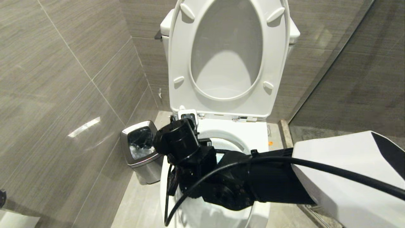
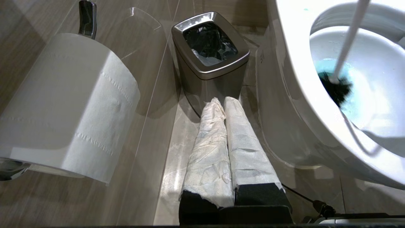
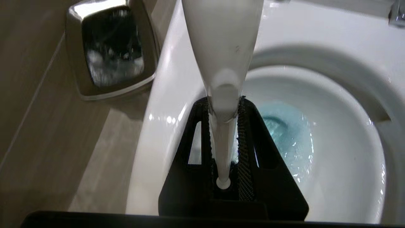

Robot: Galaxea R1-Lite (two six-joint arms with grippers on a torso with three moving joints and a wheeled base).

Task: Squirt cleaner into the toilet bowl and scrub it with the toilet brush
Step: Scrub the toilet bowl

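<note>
Gripping toilet brush (image 3: 223, 95), right hand (image 3: 224, 104) bowlward.

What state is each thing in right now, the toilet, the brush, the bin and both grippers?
toilet seat: raised.
toilet bowl: holds turquoise cleaner.
toilet brush: bristle head down in the cleaner.
steel bin: open, black liner inside.
toilet paper roll: on its holder.
right gripper: shut on the brush handle.
left gripper: shut, empty, beside the bowl.

surface: beige tiled floor (image 2: 177, 139) | on it: steel bin (image 2: 210, 63) by wall, just beside white toilet base (image 2: 284, 126)
</note>
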